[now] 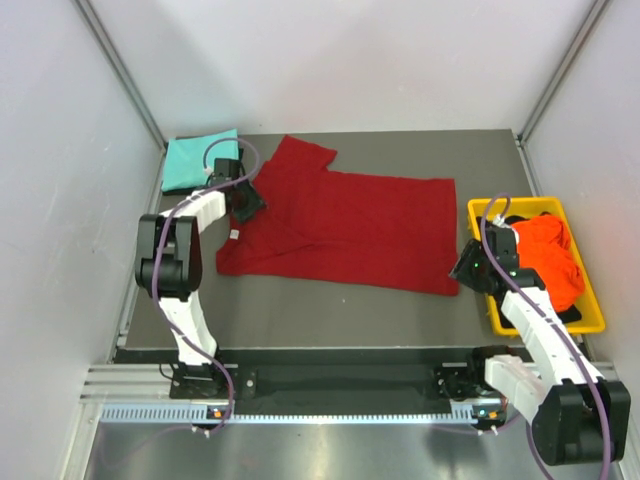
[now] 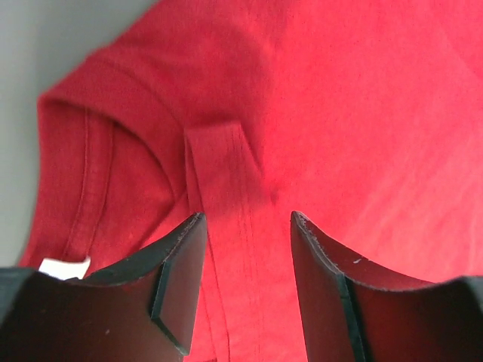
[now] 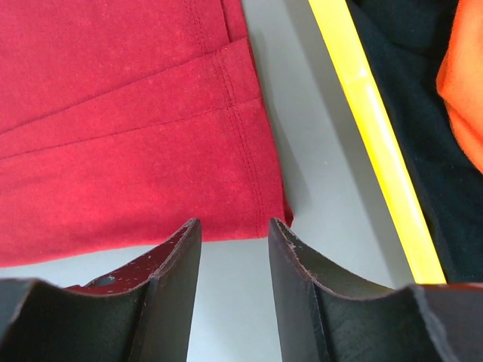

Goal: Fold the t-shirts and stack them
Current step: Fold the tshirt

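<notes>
The large dark red t-shirt (image 1: 350,225) lies spread across the grey table, with one sleeve pointing to the back. My left gripper (image 1: 245,203) hovers open over its left end near the collar; red cloth (image 2: 339,113) with a folded seam shows flat between the fingers (image 2: 247,219), not pinched. At the shirt's near right corner my right gripper (image 1: 462,268) stands open. Its fingertips (image 3: 234,222) are over the red cloth, at the hem (image 3: 113,113). A folded teal t-shirt (image 1: 200,160) rests at the back left. The orange t-shirt (image 1: 548,255) and black t-shirt (image 3: 423,90) lie in the bin.
The yellow plastic bin (image 1: 480,212) stands at the table's right edge, its rim (image 3: 370,113) close beside my right gripper. A white label (image 2: 64,268) sticks out at the red shirt's left edge. Grey walls enclose the table (image 1: 330,310) on three sides.
</notes>
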Tool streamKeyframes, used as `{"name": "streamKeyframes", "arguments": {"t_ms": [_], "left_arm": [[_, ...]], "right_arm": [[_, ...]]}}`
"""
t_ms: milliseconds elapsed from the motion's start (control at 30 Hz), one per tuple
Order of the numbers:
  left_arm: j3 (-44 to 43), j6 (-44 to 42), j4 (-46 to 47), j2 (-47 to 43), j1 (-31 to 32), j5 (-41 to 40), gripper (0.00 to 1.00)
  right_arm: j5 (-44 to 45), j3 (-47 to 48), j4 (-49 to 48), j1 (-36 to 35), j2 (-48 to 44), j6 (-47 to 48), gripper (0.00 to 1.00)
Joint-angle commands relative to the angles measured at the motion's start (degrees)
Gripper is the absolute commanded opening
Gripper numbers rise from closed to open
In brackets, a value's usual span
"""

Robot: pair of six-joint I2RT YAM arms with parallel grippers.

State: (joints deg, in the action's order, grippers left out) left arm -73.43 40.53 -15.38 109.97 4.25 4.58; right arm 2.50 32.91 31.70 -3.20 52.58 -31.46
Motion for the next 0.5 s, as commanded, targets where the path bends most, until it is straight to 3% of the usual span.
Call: {"name": "streamKeyframes", "arguments": {"t_ms": [0, 267, 367, 467], "left_arm": [[-3.73, -1.33, -3.60, 1.82, 0.76, -4.14, 0.53], [-4.79, -2.30, -4.92, 4.63, 0.93, -5.99, 0.51], [-5.67, -2.21, -5.36, 5.25, 1.11, -6.34, 0.45], [-6.81, -2.48, -6.24, 5.34, 1.29, -7.30, 0.28]], "right_arm": [[0.75, 2.25, -1.47, 0.30, 0.16, 0.79, 0.42], [1.10, 2.08, -1.91, 0.30, 0.16, 1.05, 0.42], [1.19, 1.90, -2.08, 0.30, 0.16, 1.14, 0.42], [1.19, 1.99, -1.82, 0.30, -0.02, 1.32, 0.42]]}}
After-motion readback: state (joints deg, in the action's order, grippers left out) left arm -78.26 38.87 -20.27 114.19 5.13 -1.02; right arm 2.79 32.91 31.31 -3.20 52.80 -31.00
